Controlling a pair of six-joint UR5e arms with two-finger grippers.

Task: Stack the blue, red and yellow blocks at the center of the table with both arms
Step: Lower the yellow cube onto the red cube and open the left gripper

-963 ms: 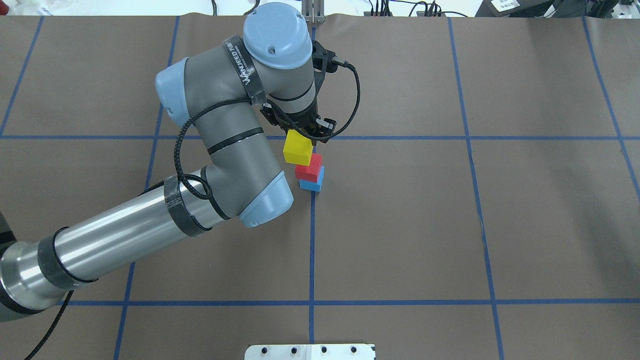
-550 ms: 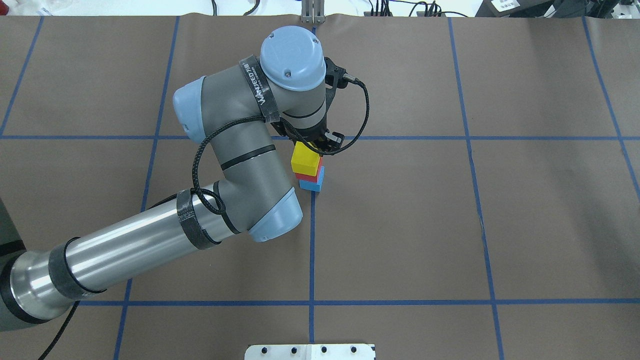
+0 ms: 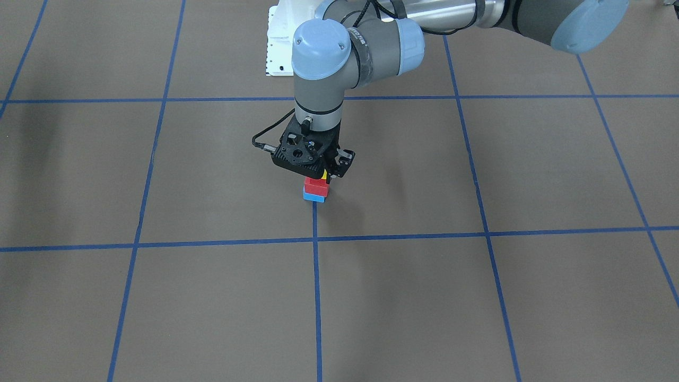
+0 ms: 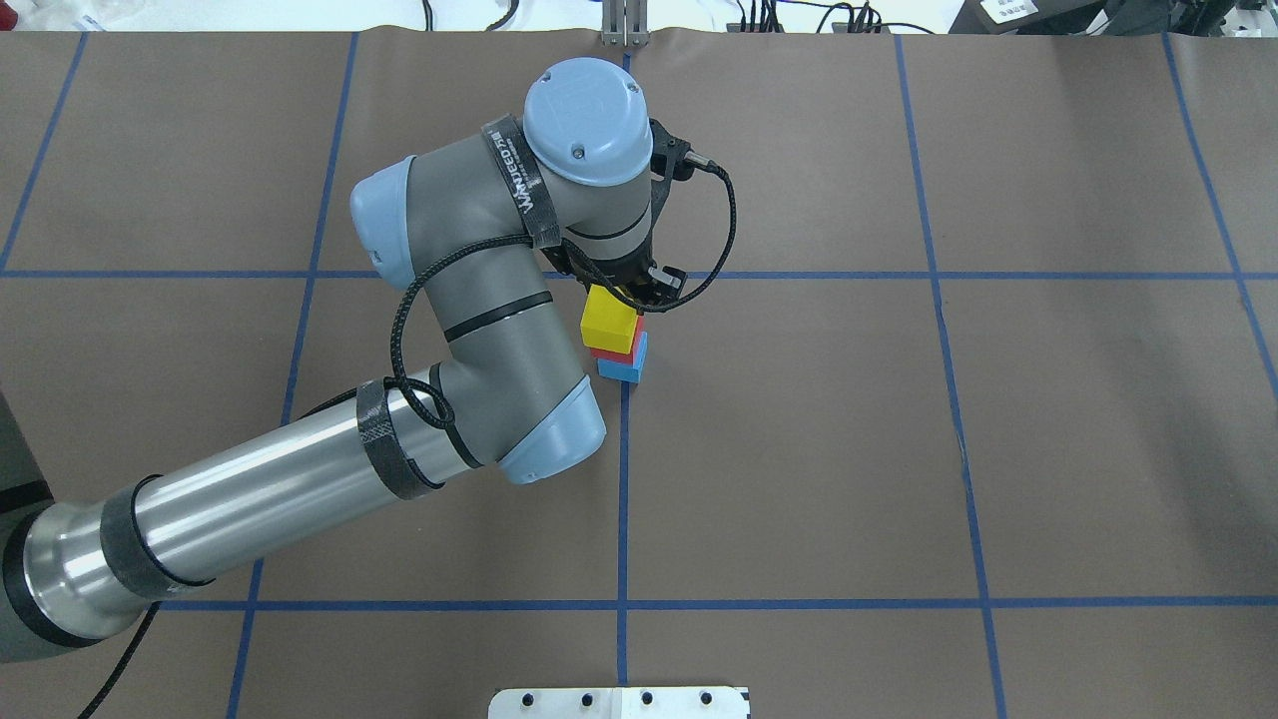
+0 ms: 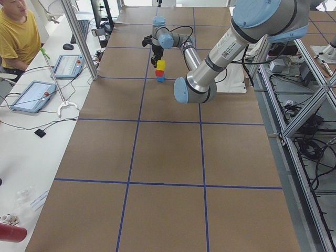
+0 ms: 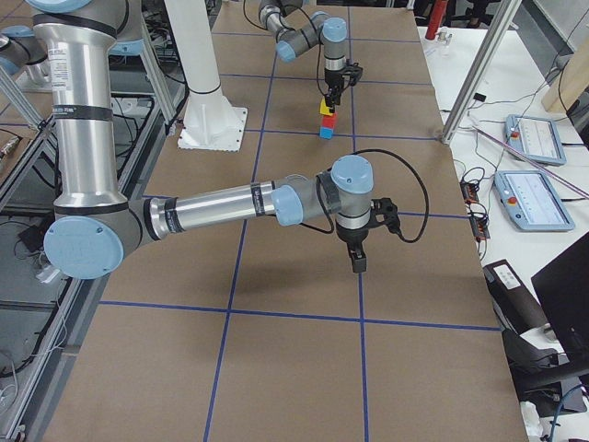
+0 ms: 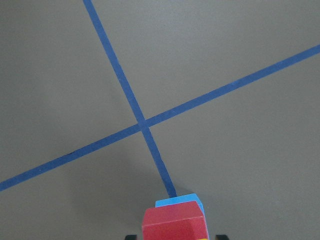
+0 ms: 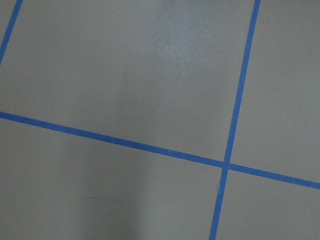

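A blue block (image 4: 627,367) lies at the table's center crossing with a red block (image 4: 617,350) on top of it. My left gripper (image 4: 623,296) points straight down over the stack and is shut on the yellow block (image 4: 611,319), which sits on or just above the red block. The front view shows the left gripper (image 3: 324,175) with a sliver of the yellow block (image 3: 324,173) over the red block (image 3: 316,185) and the blue block (image 3: 314,197). The left wrist view shows the red block (image 7: 173,222) over the blue block (image 7: 180,200). My right gripper (image 6: 357,263) hangs over bare table, seen only in the exterior right view; I cannot tell whether it is open or shut.
Brown paper with a blue tape grid (image 4: 623,519) covers the table. The robot's white base plate (image 4: 619,703) is at the near edge. Operators' tablets (image 6: 534,138) and a person (image 5: 18,37) are along the far side.
My left arm has lowered the yellow block a little toward the red block, with a small shift sideways. Since 0.6 s ago it has hardly moved.
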